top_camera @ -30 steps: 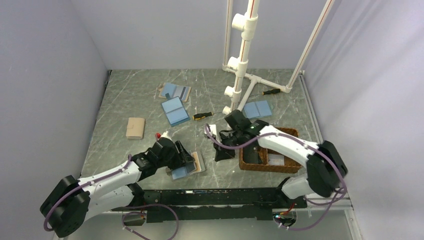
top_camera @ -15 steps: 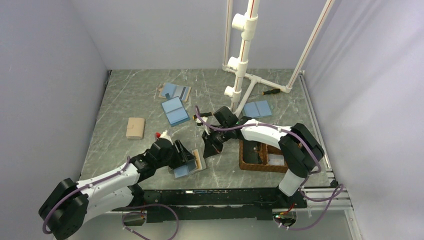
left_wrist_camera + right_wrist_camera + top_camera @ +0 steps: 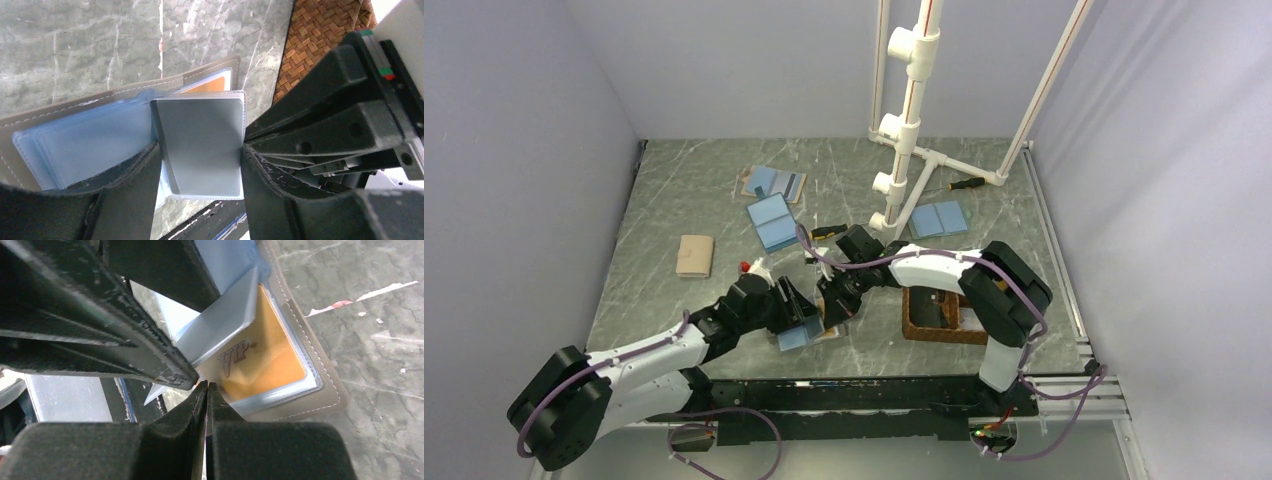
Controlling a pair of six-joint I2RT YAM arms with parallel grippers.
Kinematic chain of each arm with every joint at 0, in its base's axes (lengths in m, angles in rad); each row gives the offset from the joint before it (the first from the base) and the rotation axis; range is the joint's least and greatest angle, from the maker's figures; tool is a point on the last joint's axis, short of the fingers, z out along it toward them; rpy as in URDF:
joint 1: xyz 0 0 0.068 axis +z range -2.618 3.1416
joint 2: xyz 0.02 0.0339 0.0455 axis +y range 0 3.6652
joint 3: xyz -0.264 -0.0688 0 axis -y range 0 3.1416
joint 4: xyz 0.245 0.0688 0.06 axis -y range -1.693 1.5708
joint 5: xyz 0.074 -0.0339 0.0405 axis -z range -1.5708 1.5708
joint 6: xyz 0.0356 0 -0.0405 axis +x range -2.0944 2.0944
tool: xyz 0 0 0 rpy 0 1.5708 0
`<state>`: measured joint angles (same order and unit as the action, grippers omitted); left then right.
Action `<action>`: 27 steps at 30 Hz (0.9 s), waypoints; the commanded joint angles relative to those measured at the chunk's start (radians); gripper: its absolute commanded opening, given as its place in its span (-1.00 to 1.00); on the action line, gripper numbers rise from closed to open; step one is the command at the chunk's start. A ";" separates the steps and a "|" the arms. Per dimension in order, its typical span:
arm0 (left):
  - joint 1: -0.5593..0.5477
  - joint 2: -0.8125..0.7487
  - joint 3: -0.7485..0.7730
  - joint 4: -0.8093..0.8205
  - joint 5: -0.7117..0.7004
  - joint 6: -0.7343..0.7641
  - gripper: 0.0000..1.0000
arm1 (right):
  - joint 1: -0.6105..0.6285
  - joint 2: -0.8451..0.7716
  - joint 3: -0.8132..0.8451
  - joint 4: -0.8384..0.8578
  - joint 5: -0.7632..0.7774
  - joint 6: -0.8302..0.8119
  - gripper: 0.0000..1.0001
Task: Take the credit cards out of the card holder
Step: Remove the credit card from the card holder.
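The card holder (image 3: pixel 807 336) lies open near the table's front edge, light blue sleeves inside a tan cover (image 3: pixel 320 371). My left gripper (image 3: pixel 798 311) holds one clear sleeve leaf (image 3: pixel 200 135), standing it up off the holder (image 3: pixel 75 145); a finger presses each side edge. Under the lifted leaf an orange credit card (image 3: pixel 265 355) marked "VIP" sits in its sleeve, and a strip of the card (image 3: pixel 212 82) shows in the left wrist view. My right gripper (image 3: pixel 206 386) is shut, its tips at the near corner of that sleeve. In the top view the right gripper (image 3: pixel 832 304) is right beside the left one.
A brown wicker tray (image 3: pixel 914 326) stands just right of the holder, also the tray (image 3: pixel 315 40). Farther back lie other open blue holders (image 3: pixel 774 222) (image 3: pixel 939 217) (image 3: pixel 774 183), a closed tan one (image 3: pixel 694 255), two screwdrivers (image 3: pixel 829 231) (image 3: pixel 969 183) and a white pipe frame (image 3: pixel 904 150).
My right arm has moved a little left and down to the card holder, ending against the left gripper with its jaws shut. The left gripper has kept its hold and barely moved.
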<state>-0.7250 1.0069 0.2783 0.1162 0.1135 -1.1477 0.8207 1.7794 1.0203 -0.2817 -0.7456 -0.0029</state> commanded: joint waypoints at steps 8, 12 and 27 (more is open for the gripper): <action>0.004 -0.019 -0.038 0.137 0.056 -0.017 0.52 | -0.009 0.036 0.039 0.080 -0.071 0.121 -0.89; 0.004 -0.039 -0.055 0.139 0.061 -0.013 0.55 | -0.016 0.058 0.045 0.089 -0.086 0.155 -0.90; 0.004 -0.113 -0.058 0.017 0.040 0.067 0.43 | -0.033 0.129 0.092 0.157 -0.258 0.293 -0.92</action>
<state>-0.7231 0.9104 0.2176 0.1825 0.1604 -1.1198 0.7906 1.8931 1.0645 -0.1852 -0.9051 0.2302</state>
